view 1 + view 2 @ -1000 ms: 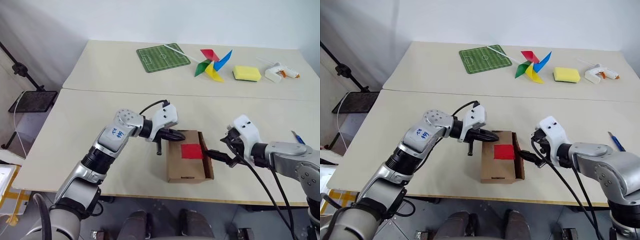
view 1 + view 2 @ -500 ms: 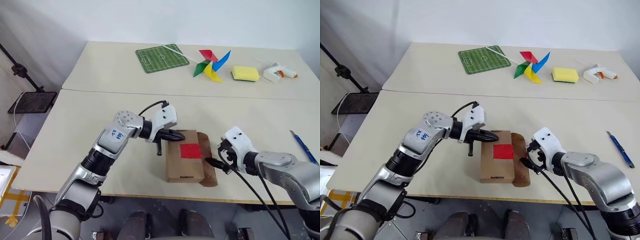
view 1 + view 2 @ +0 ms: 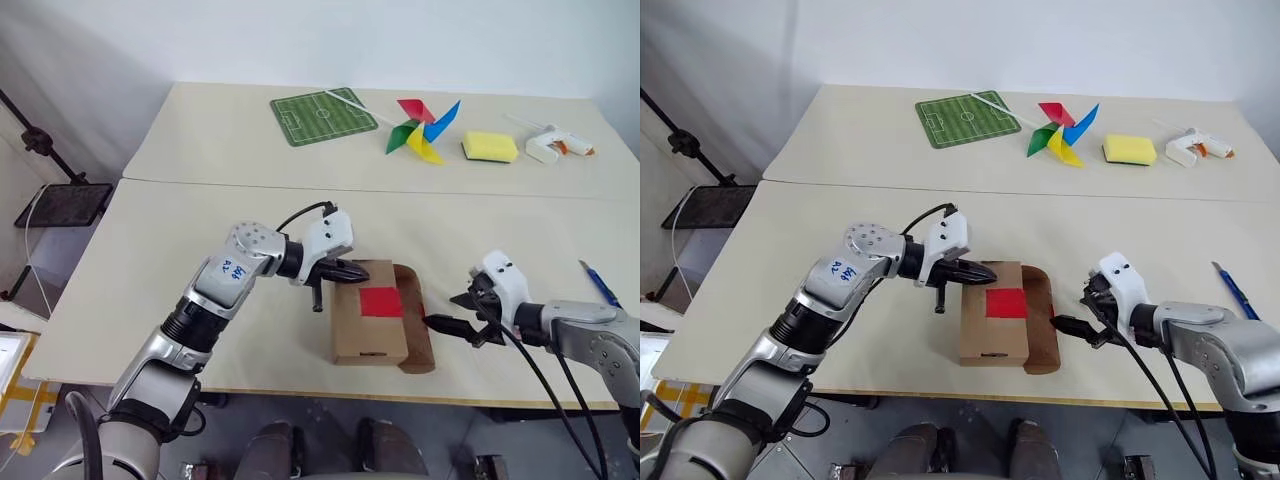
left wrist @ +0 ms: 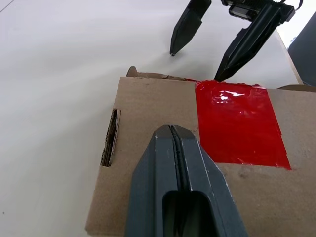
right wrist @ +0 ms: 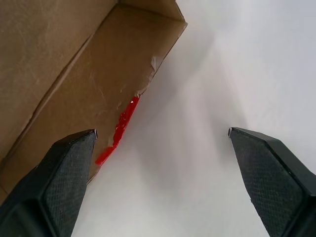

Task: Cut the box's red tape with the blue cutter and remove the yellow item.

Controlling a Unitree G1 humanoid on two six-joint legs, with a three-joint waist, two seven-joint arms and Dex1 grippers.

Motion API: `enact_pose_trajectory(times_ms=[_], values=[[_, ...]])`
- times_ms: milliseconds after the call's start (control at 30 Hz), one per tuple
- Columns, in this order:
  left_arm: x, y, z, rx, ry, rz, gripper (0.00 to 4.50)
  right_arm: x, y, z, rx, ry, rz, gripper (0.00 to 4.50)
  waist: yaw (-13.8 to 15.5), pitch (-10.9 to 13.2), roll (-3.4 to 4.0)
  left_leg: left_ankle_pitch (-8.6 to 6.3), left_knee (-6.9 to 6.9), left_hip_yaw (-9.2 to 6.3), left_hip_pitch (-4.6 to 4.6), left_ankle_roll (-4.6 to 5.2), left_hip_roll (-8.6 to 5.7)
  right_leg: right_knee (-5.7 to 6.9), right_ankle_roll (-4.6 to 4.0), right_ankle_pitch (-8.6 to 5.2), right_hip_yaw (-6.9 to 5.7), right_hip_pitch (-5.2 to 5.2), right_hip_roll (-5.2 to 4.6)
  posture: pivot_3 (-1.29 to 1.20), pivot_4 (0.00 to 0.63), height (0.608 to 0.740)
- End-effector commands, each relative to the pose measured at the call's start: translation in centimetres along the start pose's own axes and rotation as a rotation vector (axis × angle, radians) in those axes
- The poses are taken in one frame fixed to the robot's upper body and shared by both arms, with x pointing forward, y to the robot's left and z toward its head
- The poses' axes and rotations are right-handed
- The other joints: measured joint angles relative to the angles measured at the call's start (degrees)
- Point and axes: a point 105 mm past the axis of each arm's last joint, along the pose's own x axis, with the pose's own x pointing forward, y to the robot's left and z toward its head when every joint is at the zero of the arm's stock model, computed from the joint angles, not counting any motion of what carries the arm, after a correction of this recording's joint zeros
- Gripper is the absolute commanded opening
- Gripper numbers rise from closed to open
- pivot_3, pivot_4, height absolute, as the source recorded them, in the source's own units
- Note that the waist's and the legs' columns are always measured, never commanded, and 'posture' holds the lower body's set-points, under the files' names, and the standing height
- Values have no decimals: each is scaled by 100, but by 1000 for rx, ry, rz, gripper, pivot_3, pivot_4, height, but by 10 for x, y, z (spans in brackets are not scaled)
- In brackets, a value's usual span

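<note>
Left wrist view: shut, empty left pincer presses box; right pincer gapes wide.

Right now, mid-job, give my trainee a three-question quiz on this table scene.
1. True or false: the left gripper rests shut on top of the box.
2. Which thing lies on the table at the robot's far right, beyond the right gripper? A) yellow sponge B) blue cutter C) pinwheel
3. In a few words: how does the right flap of the box lie?

Key: 1 true. 2 B. 3 folded open outward toward the open right gripper, a strip of red tape on its edge.
</note>
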Motion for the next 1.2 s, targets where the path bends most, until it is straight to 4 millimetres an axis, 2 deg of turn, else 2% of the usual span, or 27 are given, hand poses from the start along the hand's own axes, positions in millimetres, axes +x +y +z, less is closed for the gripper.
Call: enact_pose_trajectory(times_ms=[33, 133, 267, 367, 500, 633, 733, 900, 1033, 1100, 1200], values=[[4, -6, -16, -36, 54, -11, 0, 5, 3, 16, -52, -66, 4, 4467, -4, 0, 0, 0, 0, 0, 0, -1, 0, 1, 0, 0, 6, -1, 0, 0, 150, 740], [3, -6, -16, -40, 54, -5, 0, 10, 1, 24, -107, -99, -36, 4467, -5, 0, 0, 0, 0, 1, -2, -3, 0, 2, 0, 0, 12, -5, 2, 0, 150, 740], [2, -7, -18, -42, 56, -3, 0, 24, -8, 33, -326, -121, -187, 4467, -10, 0, 0, -1, -1, 4, -2, -4, 0, 1, 0, 0, 3, -6, 5, 0, 150, 740], [3, -8, -17, -45, 55, -4, 0, 33, -1, 28, -480, -94, -193, 4467, -12, 0, 0, -1, -1, 5, -2, -7, 0, 2, 0, 0, -11, -8, 14, 0, 150, 740], [3, -8, -17, -45, 55, -3, 0, 39, 6, 16, -573, -50, -177, 4467, -11, 0, 0, 0, -1, 9, 3, -8, 1, 3, 0, 0, -12, -2, 35, 0, 150, 740], [2, -7, -17, -43, 58, -4, 0, 27, 0, 22, -338, -112, -163, 4467, -1, -1, -1, 0, -1, 5, 7, -10, 7, 1, 0, 0, -8, 3, 30, 0, 150, 740], [3, -7, -17, -41, 60, -7, 0, 6, -6, 19, -114, -73, -47, 4467, 0, -1, 0, 1, -1, 3, 4, -10, 6, 1, 0, 0, -7, 2, 12, 0, 150, 740], [4, -7, -16, -38, 55, -9, 0, -9, -3, 13, 86, -37, 119, 4467, -5, -1, 0, 0, -1, -2, 2, -6, 6, -1, -2, -1, 14, 2, 1, 0, 150, 740], [7, -7, -15, -36, 51, -12, 0, -5, -6, 5, 224, -29, 180, 4467, -1, -1, -1, -1, -1, -4, 2, -6, 6, -5, -2, -1, 24, 2, -3, 0, 150, 740], [7, -7, -14, -36, 46, -11, 0, 4, 1, 1, 238, -13, 228, 4467, -2, -1, -1, -1, -1, -4, 3, -6, 4, -5, -2, -1, 26, 2, -6, 0, 150, 740], [4, -7, -14, -33, 42, -11, 0, 14, 15, 14, 347, -67, 330, 4467, -18, -2, -2, -2, -1, -4, 4, -7, 4, -7, -3, -1, 26, 2, -5, 0, 150, 740]])
